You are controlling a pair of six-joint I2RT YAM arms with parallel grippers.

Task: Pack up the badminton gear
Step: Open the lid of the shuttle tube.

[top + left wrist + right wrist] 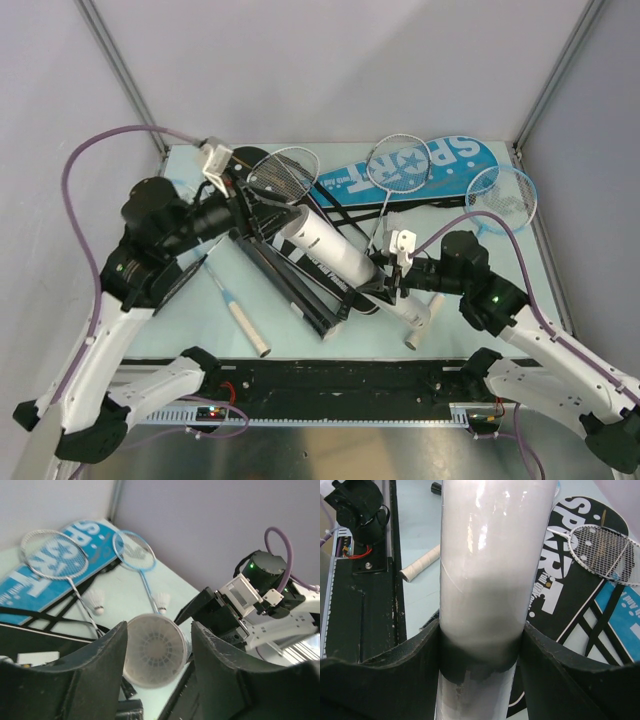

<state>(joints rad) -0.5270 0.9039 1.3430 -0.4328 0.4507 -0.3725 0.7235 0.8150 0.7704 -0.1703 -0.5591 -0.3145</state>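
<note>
A long white tube (328, 252) is held slanted above a black "SPORT" cover (300, 285). My right gripper (386, 286) is shut on the tube's lower end, its fingers pressing both sides at a dark band (480, 655). My left gripper (159, 626) straddles the tube's upper end (155, 650); a gap shows at the right finger. A silver racket (398, 162) rests on the blue "SPORT" cover (440, 165). A second silver racket (285, 172) is beside the left gripper (268, 212). The light-blue racket (503, 195) lies at far right. Two shuttlecocks (97, 600) (162, 600) sit on the table.
A white-gripped racket handle (245, 328) lies near the front left, another (412, 320) by the right gripper. The black rail (340, 385) with the arm bases runs along the near edge. Cage posts and grey walls close in the table.
</note>
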